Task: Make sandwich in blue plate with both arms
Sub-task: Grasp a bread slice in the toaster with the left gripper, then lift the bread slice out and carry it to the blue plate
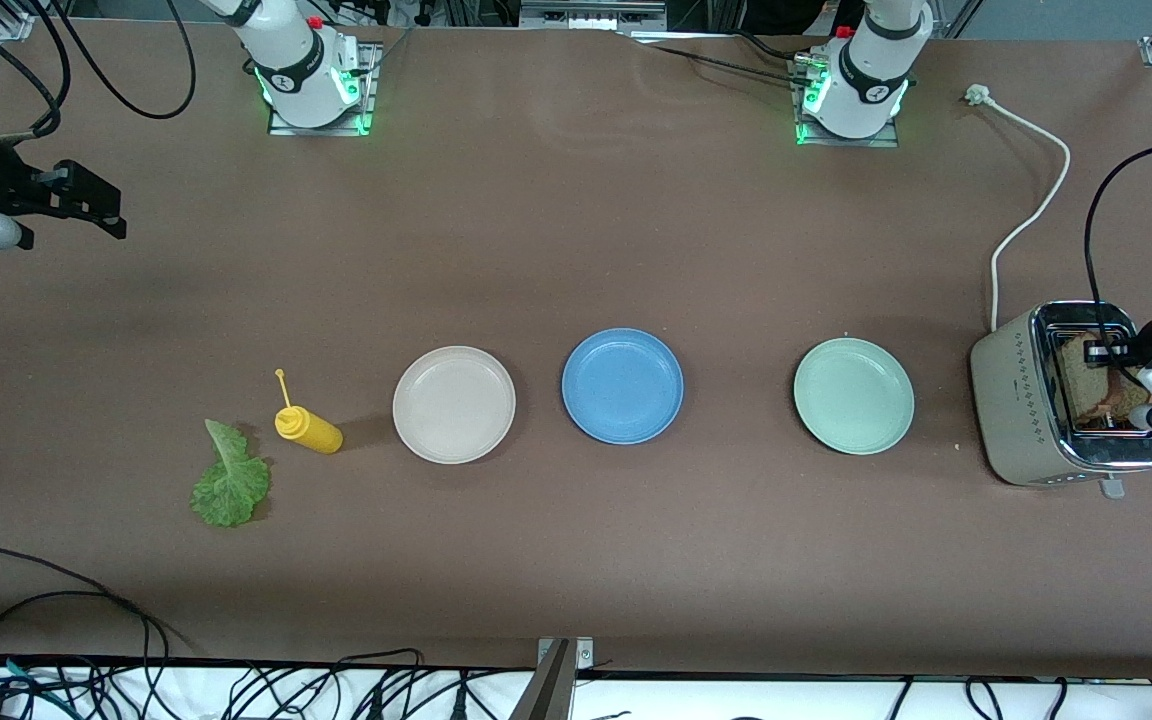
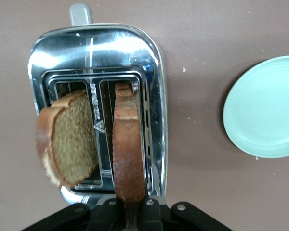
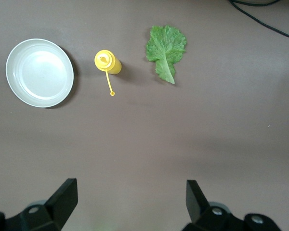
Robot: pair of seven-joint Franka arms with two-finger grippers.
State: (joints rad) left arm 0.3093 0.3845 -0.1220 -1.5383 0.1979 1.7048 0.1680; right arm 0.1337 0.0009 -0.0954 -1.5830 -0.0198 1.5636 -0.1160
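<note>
Left gripper (image 2: pixel 129 211) clenched on the crust edge of one bread slice (image 2: pixel 127 144) standing in the toaster (image 1: pixel 1021 410), at three o'clock from the mint plate (image 1: pixel 853 395); a second slice (image 2: pixel 67 139) leans in the neighbouring slot. Right gripper (image 3: pixel 130 202) waits spread wide, empty, over the table near lettuce leaf (image 1: pixel 231 480) and mustard bottle (image 1: pixel 308 428). Bread looks light, soft, crumbly: pinch crust gently; blue plate (image 1: pixel 622 385) sits bare at nine o'clock from the mint plate.
</note>
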